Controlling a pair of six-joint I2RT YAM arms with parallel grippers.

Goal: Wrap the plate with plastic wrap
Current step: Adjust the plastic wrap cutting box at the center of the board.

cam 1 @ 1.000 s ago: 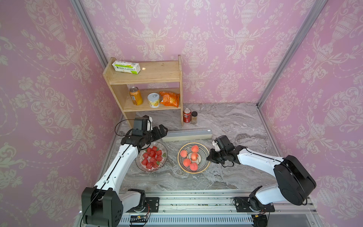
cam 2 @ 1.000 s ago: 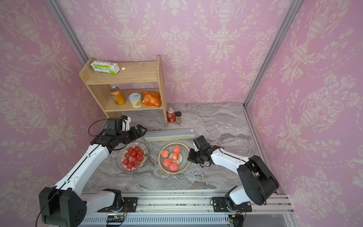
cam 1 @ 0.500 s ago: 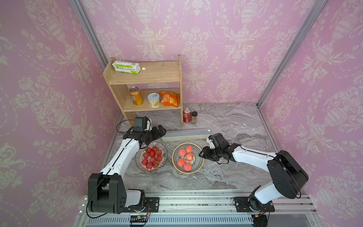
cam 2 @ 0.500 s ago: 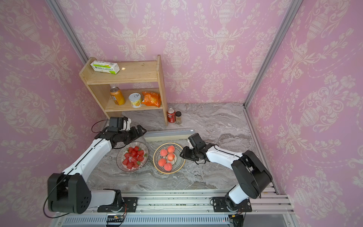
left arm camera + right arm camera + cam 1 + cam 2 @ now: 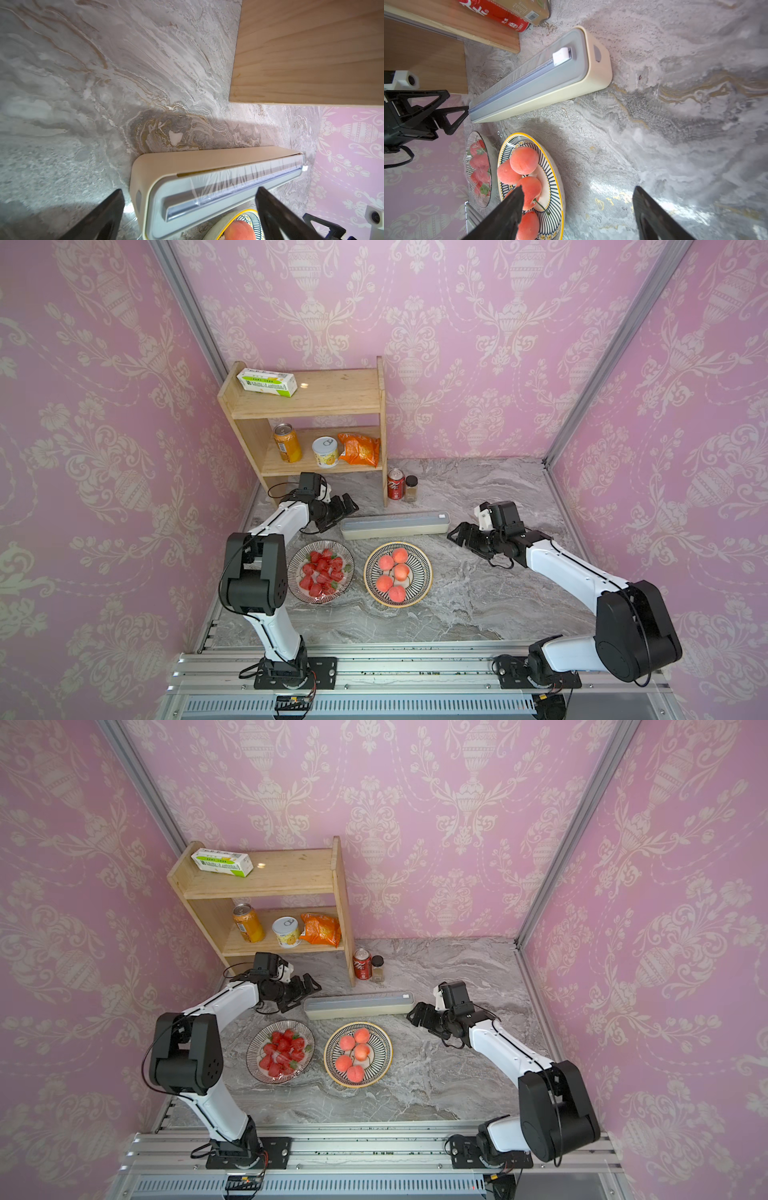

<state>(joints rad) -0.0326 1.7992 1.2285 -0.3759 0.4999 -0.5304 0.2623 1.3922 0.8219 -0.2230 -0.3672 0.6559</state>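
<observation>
Just beyond my left tool (image 5: 345, 514) I see a wooden shelf (image 5: 316, 393): a green-and-white carton (image 5: 267, 382) on top, with an orange can (image 5: 287, 443), yellow tin (image 5: 325, 452) and orange snack bag (image 5: 359, 450) below. Farther back, to that tool's right, a red cola can (image 5: 395, 484) and a spice jar (image 5: 411, 488) stand side by side on the surface (image 5: 478, 489).

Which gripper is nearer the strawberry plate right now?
Left. The left gripper sits just behind the strawberry plate; the right gripper is farther off, beyond the peach plate.

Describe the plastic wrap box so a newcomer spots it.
Find the wooden shelf at the table's back. In front of it, behind the peach plate, lies the plastic wrap box. Unlike the shelf's green-and-white carton, it is long, narrow, cream, with a grey translucent top.
</observation>
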